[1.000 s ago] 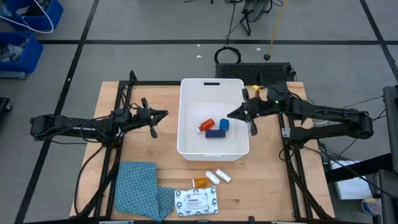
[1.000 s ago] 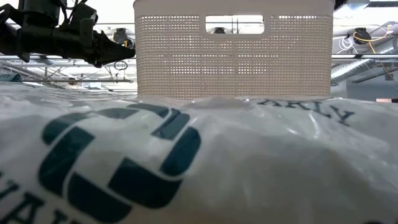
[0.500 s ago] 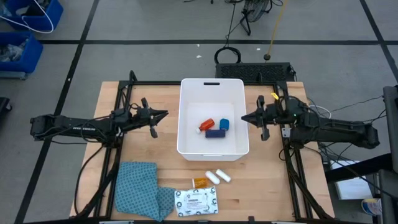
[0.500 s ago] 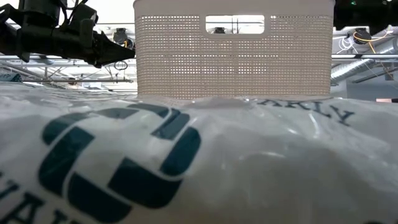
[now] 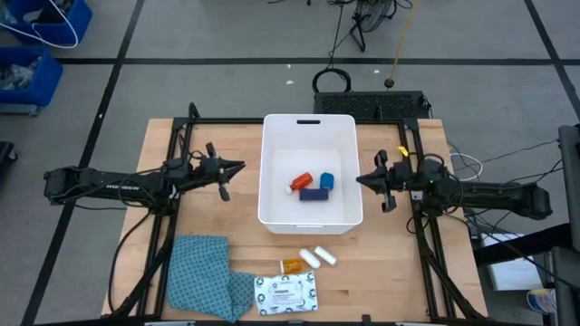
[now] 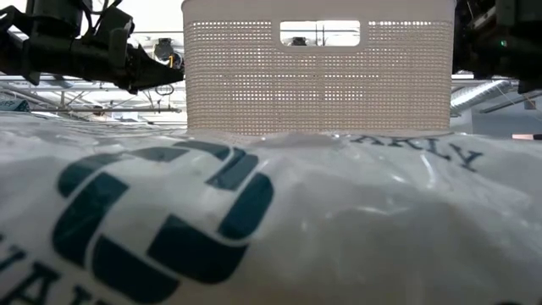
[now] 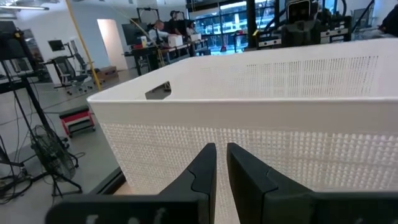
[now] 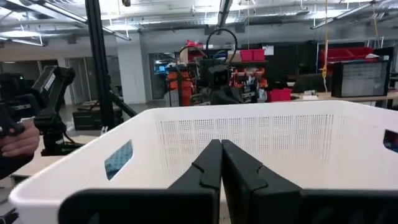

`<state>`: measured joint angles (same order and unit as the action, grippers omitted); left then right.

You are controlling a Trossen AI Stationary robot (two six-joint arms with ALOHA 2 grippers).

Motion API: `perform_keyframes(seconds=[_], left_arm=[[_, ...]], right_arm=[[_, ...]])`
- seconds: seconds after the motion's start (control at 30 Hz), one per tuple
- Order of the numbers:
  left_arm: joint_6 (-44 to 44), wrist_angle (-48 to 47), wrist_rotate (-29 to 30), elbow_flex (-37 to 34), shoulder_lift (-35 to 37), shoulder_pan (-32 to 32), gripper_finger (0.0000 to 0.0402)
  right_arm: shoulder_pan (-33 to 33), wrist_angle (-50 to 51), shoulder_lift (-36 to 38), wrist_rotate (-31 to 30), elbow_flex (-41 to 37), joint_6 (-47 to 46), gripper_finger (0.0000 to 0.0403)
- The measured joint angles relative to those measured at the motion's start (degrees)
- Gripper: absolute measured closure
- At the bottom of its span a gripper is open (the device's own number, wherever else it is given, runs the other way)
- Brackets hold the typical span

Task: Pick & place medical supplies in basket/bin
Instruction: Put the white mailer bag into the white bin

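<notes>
The white bin [image 5: 308, 215] stands mid-table. In it lie a white-capped red bottle [image 5: 300, 183], a blue tape roll [image 5: 327, 180] and a dark blue strip [image 5: 313, 194]. Near the front edge lie an orange pill bottle [image 5: 292, 264], two white cylinders [image 5: 318, 257] and a white printed packet [image 5: 286, 292]. The packet fills the foreground of the low view [image 6: 169, 220]. My left gripper [image 5: 239, 167] is slightly open and empty, left of the bin. My right gripper [image 5: 360, 179] is shut and empty, just outside the bin's right wall [image 8: 261, 134].
A blue patterned cloth [image 5: 207, 286] lies at the front left beside the packet. Black frame rails [image 5: 178, 145] run along the table's left and right sides. Bare wood shows between each gripper and the front items.
My right gripper has drawn back from over the bin's right rim toward the table's right edge, and a little toward the near edge. It now stands outside the bin. The items in the bin have stayed where they were.
</notes>
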<state>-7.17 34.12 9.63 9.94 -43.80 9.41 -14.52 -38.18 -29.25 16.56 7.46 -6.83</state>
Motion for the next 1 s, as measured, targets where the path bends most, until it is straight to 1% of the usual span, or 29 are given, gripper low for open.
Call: perform_keyframes(seconds=[0.23, 0.83, 1.0], left_arm=[[-1.56, -0.13, 0.00, 0.00, -0.02, 0.00, 0.0357], [-1.67, -0.12, 1.09, 0.02, -0.02, 0.00, 0.0357], [0.42, -0.07, 0.92, 0.01, -0.02, 0.00, 0.0357]], right_arm=[[0.00, 1.14, 0.83, 0.20, -0.35, 2.40, 0.0403], [0.00, 1.97, 0.80, 0.22, -0.35, 2.49, 0.0403], [0.00, 1.97, 0.80, 0.22, -0.35, 3.02, 0.0403]])
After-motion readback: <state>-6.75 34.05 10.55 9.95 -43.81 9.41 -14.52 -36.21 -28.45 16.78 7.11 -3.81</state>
